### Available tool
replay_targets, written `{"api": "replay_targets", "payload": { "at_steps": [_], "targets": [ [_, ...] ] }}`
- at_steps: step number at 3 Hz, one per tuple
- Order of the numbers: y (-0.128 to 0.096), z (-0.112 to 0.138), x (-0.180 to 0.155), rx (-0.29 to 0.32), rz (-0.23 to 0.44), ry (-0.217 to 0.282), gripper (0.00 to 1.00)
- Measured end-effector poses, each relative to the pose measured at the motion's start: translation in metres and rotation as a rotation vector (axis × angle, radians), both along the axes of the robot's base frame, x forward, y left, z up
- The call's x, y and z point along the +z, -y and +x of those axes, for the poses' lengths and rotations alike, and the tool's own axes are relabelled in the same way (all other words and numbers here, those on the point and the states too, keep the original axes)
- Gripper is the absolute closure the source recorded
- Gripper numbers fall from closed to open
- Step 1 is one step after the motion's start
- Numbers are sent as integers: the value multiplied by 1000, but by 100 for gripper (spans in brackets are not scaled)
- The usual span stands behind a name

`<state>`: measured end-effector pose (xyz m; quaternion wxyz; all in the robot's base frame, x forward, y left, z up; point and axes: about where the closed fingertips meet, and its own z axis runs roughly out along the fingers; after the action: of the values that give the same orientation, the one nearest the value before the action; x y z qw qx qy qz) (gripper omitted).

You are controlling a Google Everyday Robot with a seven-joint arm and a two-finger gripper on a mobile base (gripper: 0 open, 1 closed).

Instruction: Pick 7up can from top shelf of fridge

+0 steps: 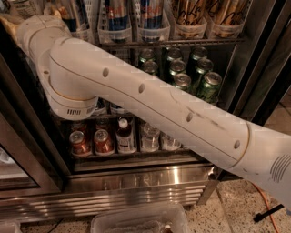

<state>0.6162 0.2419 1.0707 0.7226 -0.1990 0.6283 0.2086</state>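
My white arm (150, 102) crosses the open fridge (257, 68) from lower right to upper left and bends at a big elbow joint (72, 98). Its wrist is in view at the top left corner, and the gripper is partly in view. The top shelf (182, 42), a wire rack, carries clear plastic trays with tall blue-and-silver cans (151, 11) and brown-gold cans (191, 9). I cannot make out the 7up can; the arm hides the left end of that shelf.
Green cans (209, 85) stand in rows on the middle rack. Red cans (80, 142) and small bottles (125, 135) fill the bottom rack. Below lie the ribbed steel base (136, 186), a clear plastic bin (136, 220) and an orange cable (263, 205) on the floor.
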Motion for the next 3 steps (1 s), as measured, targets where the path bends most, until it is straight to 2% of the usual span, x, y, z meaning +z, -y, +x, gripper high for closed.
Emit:
{"api": "replay_targets", "payload": {
  "at_steps": [1, 2, 3],
  "targets": [
    [-12, 8, -2, 1, 14, -22, 29],
    [-12, 8, 2, 1, 14, -22, 29],
    [-12, 14, 1, -5, 17, -36, 47]
  ]
}}
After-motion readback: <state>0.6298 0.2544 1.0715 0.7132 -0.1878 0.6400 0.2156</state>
